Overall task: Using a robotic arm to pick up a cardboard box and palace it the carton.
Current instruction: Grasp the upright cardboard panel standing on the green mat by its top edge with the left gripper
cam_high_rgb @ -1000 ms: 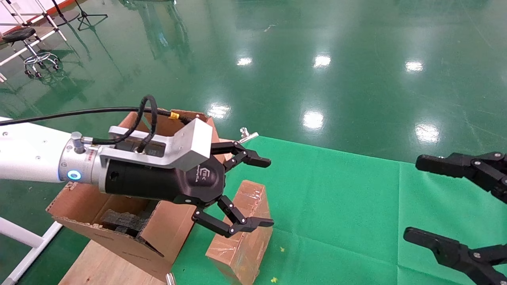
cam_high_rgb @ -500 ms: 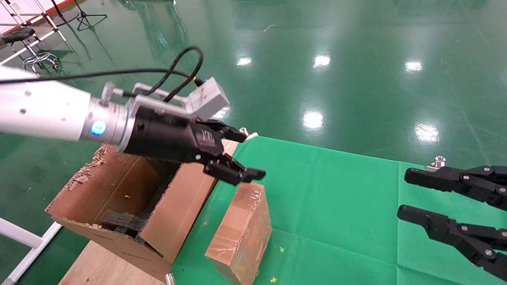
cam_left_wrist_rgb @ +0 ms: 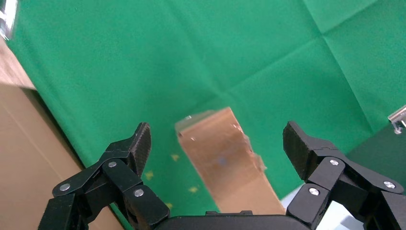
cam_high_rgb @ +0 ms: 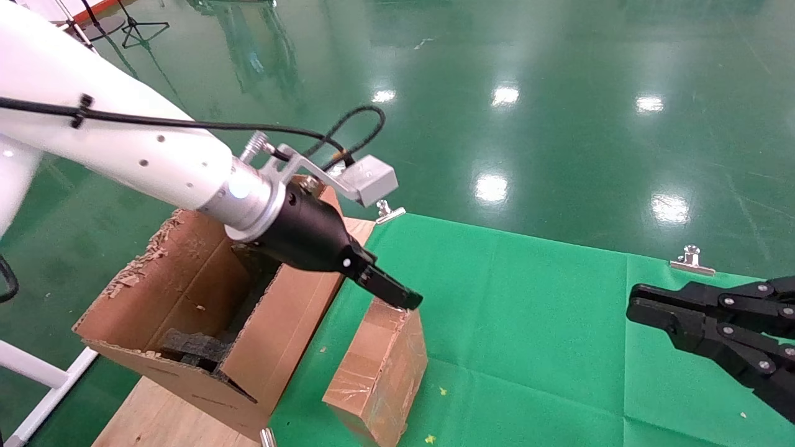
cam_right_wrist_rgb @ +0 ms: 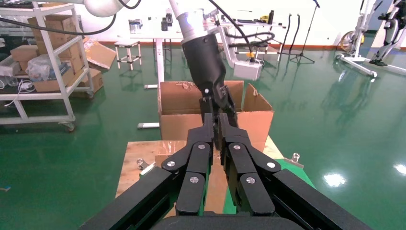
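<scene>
Your cardboard box stands on the green cloth just beside the carton. Above its top end, your left gripper hangs spread wide. Your right gripper, fingers pressed together, waits well apart.

The robotic arm had a glossy white shell dotted with small dark screw holes, ending in a silver wrist ring with a pale blue light. A black cable, tied down by a black clip, ran along it and looped to a grey box on a silver bracket. The left gripper was matte black, its jointed fingers linked by bars with silver rivets and tipped with ridged pads. The right gripper was all black too, with the same silver-riveted linkage bars.
</scene>
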Tool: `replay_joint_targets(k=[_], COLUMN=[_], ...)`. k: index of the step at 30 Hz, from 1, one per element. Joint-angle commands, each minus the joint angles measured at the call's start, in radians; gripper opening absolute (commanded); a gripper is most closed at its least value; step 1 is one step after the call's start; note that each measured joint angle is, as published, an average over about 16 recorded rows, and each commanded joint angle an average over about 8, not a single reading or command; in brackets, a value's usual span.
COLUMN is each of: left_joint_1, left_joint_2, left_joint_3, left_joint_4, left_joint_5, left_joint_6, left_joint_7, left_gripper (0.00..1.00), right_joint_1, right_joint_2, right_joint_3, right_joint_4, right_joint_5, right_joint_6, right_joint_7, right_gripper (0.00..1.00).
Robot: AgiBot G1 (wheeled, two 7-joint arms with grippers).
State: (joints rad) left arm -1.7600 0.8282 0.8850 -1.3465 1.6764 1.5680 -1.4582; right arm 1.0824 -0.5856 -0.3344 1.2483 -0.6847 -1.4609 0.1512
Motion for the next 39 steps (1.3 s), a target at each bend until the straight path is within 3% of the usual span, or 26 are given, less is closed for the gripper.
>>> replay_joint_targets(k=[1, 10, 21, 23, 24, 29, 31, 32, 39], left_joint_1=[-0.008, -0.017, -0.032, -0.036, -0.036, -0.038, -0.038, -0.038, -0.037], left_joint_2=[0.007, 0.022, 0.053, 0.059, 0.061, 0.065, 0.064, 0.063, 0.061], left_joint_3=[0.034, 0.146, 0.211, 0.22, 0.223, 0.229, 0.227, 0.227, 0.221], left_joint_4=[-0.001, -0.001, 0.002, 0.003, 0.004, 0.005, 0.005, 0.005, 0.004], left_joint_5=[-0.008, -0.021, 0.004, 0.008, 0.008, 0.007, 0.007, 0.007, 0.007], left_joint_6=[-0.001, -0.015, -0.033, -0.032, -0.032, -0.03, -0.03, -0.03, -0.03], left_joint_7=[-0.048, -0.134, -0.142, -0.139, -0.139, -0.137, -0.138, -0.138, -0.138], left_gripper=[1.0, 1.0, 1.0, 1.0, 0.94, 0.31, 0.06, 0.0, 0.0], right_joint_1=[0.0, 0.0, 0.0, 0.0, 0.0, 0.0, 0.0, 0.0, 0.0], right_joint_2=[0.0, 0.0, 0.0, 0.0, 0.0, 0.0, 0.0, 0.0, 0.0], right_joint_3=[0.0, 0.0, 0.0, 0.0, 0.0, 0.0, 0.0, 0.0, 0.0], right_joint_4=[0.0, 0.0, 0.0, 0.0, 0.0, 0.0, 0.0, 0.0, 0.0], right_joint_5=[0.0, 0.0, 0.0, 0.0, 0.0, 0.0, 0.0, 0.0, 0.0], right_joint_6=[0.0, 0.0, 0.0, 0.0, 0.0, 0.0, 0.0, 0.0, 0.0], right_joint_7=[0.0, 0.0, 0.0, 0.0, 0.0, 0.0, 0.0, 0.0, 0.0], right_gripper=[0.0, 0.0, 0.0, 0.07, 0.19, 0.81, 0.99, 1.0, 1.0])
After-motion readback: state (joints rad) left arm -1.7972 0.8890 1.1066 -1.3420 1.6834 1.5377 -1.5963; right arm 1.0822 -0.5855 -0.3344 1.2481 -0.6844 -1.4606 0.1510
